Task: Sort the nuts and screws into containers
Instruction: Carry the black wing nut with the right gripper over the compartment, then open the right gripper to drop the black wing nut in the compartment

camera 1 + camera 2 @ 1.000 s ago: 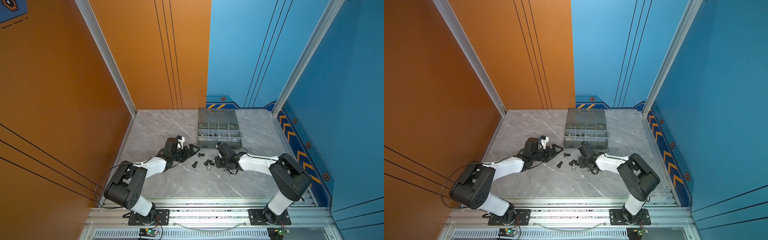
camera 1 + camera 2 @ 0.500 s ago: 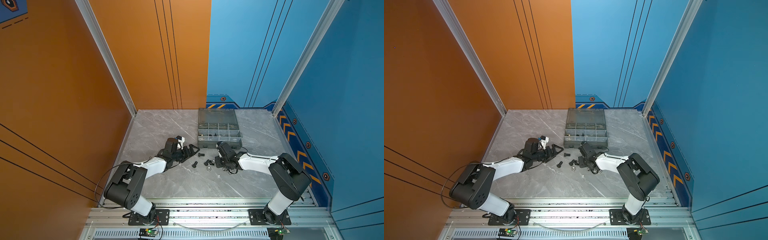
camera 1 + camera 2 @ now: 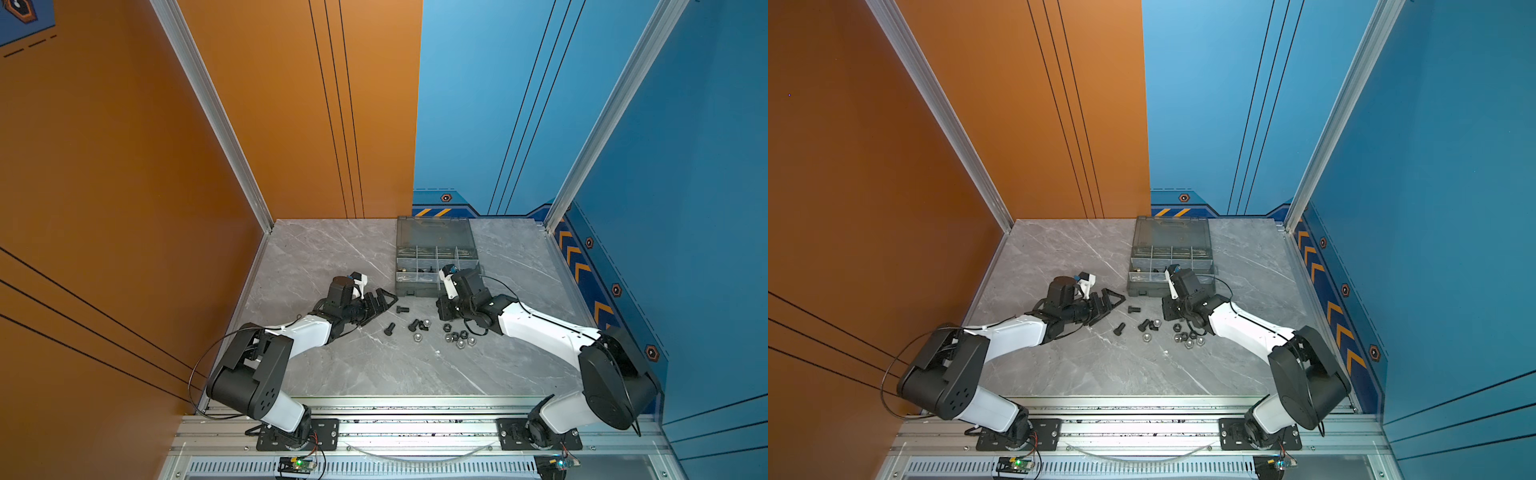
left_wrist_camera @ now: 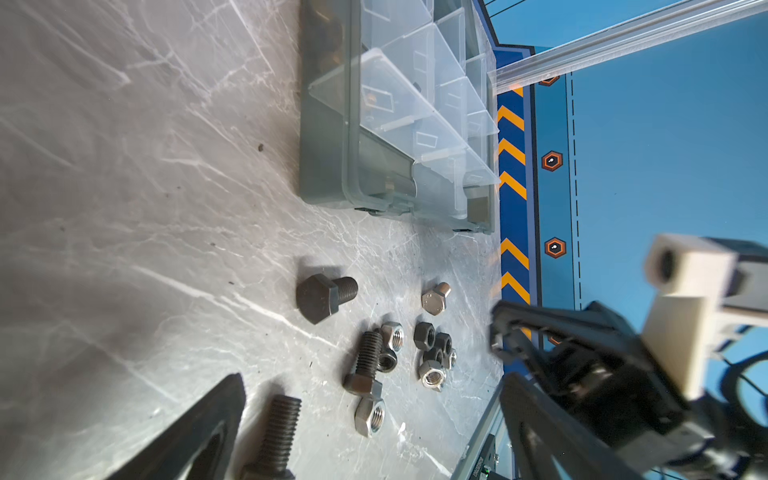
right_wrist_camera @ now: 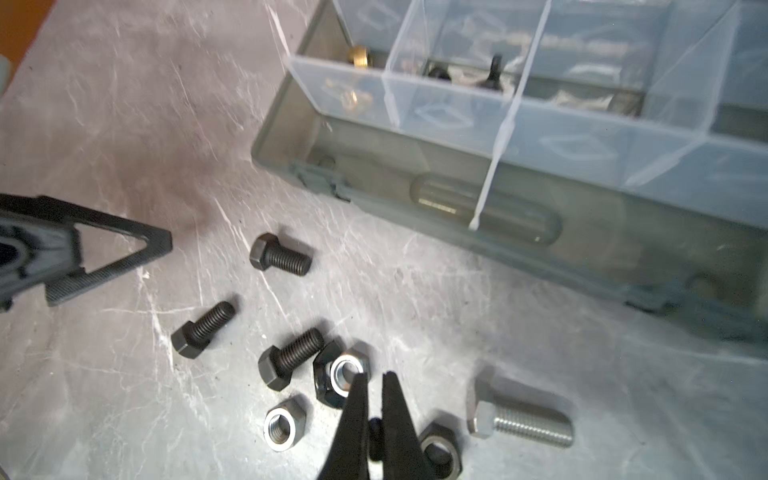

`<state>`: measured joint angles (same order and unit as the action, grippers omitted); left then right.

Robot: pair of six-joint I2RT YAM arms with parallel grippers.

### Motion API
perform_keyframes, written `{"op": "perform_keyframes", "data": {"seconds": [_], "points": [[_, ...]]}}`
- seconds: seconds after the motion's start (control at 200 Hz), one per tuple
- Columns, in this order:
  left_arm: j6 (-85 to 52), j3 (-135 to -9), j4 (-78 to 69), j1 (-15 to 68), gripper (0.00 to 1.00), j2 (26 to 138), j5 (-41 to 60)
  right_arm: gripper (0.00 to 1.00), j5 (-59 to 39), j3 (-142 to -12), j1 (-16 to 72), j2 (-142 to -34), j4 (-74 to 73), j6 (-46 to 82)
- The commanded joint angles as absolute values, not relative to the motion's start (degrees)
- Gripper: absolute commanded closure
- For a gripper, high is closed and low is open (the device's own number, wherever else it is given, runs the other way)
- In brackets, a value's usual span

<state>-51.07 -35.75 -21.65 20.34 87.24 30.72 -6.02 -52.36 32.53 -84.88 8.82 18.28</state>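
Three black screws [image 3: 402, 309] [image 5: 203, 328] [image 5: 291, 357] and a silver screw [image 5: 519, 419] lie on the grey table in front of the smoky-grey case [image 3: 434, 262]. Black and silver nuts [image 3: 459, 336] cluster beside them. My right gripper [image 5: 374, 376] hovers over the cluster, and in a top view it [image 3: 443, 311] stands just before the case. It is shut on a small black nut [image 5: 376, 436], pinched behind the tips. My left gripper [image 3: 380, 307] lies low and open left of the screws, nothing gripped. The containers [image 5: 449, 95] hold a brass piece [image 5: 357, 56] and black pieces.
The case's lid [image 3: 432, 232] lies open toward the back wall. The orange wall stands on the left and the blue wall on the right. The table's metal rail [image 3: 415, 405] runs along the front edge. A lone silver nut [image 3: 417, 337] lies near the middle.
The right gripper's jaws have drawn together over the nut cluster. The right arm has risen, and the left gripper stays wide open.
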Motion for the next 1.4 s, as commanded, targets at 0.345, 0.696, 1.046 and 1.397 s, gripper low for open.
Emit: {"op": "perform_keyframes", "data": {"seconds": [0.345,0.696,1.046,1.397], "points": [[-53.8,-35.9,-26.2,20.1,0.02,87.8,34.0,1.00,-8.0,-71.8,24.9,-95.0,11.5,12.8],[-54.3,-35.9,-26.9,20.2,0.02,88.4,34.1,1.00,-7.0,-90.6,25.0,-114.4,13.0,13.7],[-54.6,-35.7,-26.9,20.2,0.02,88.3,33.9,0.97,-4.1,-94.9,25.3,-122.6,14.4,13.6],[-54.8,-35.7,-26.9,20.5,0.02,88.1,33.4,0.72,-2.5,-95.0,25.7,-123.6,16.1,12.4]]}}
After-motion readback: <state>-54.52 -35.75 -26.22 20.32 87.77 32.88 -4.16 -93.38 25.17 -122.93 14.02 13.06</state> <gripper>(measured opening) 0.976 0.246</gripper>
